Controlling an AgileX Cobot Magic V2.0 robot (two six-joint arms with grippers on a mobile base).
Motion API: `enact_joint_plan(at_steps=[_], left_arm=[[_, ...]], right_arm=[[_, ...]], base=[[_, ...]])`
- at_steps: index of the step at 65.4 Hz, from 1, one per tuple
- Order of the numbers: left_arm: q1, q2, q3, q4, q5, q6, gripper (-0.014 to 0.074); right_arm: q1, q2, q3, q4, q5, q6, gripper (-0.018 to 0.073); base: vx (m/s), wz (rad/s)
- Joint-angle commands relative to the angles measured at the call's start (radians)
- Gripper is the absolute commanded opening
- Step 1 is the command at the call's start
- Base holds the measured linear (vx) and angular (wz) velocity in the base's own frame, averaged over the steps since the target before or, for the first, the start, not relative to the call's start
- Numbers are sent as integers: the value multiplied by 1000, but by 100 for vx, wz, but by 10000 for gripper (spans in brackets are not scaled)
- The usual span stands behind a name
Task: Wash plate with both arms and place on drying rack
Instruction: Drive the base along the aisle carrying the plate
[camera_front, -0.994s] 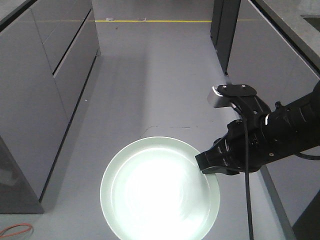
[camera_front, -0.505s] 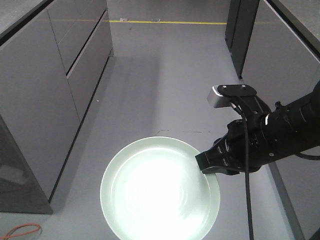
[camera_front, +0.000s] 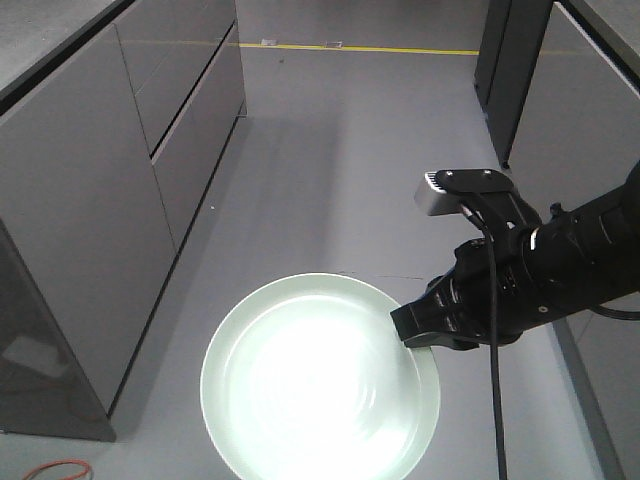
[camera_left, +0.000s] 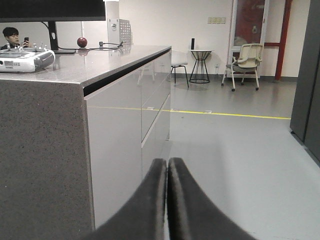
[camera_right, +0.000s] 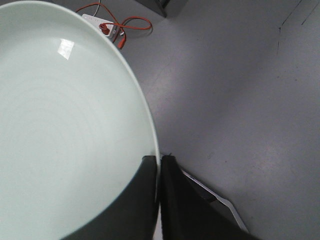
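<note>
The pale mint-green plate (camera_front: 318, 380) hangs tilted above the grey floor, held by its right rim. My right gripper (camera_front: 405, 330) on the black right arm (camera_front: 560, 265) is shut on that rim. In the right wrist view the plate (camera_right: 65, 125) fills the left side and my right gripper (camera_right: 159, 161) has one finger inside the rim and one outside. My left gripper (camera_left: 167, 162) is shut and empty, pointing down an aisle beside a counter; it does not show in the front view. The drying rack is out of view.
Grey cabinets (camera_front: 110, 190) line the left of the aisle, with a speckled counter top (camera_left: 75, 65) carrying a monitor and a device. Dark cabinets (camera_front: 520, 70) stand at the right. A yellow floor line (camera_front: 360, 48) crosses far ahead. An orange cable (camera_right: 120, 27) lies on the floor.
The floor and cabinets have shifted right in the front view, so the base has moved. The right arm and the plate keep the same place in the frame.
</note>
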Motion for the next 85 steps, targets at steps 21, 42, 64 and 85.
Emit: enact_joint_plan(at_steps=[21, 42, 64, 85], left_arm=[[-1, -14, -26, -7, -74, -3, -6], [-1, -14, -26, -7, -74, -3, -6], [-1, -14, -26, -7, -74, -3, -6], [-1, -14, -26, -7, -74, -3, -6]], right_arm=[[0, -31, -27, 31, -29, -9, -1], [0, -31, -27, 31, -29, -9, -1], [0, -31, -27, 31, -29, -9, -1], [0, -31, -27, 31, -29, -9, -1]], base=[[13, 2], [14, -3], [18, -4], [20, -4]])
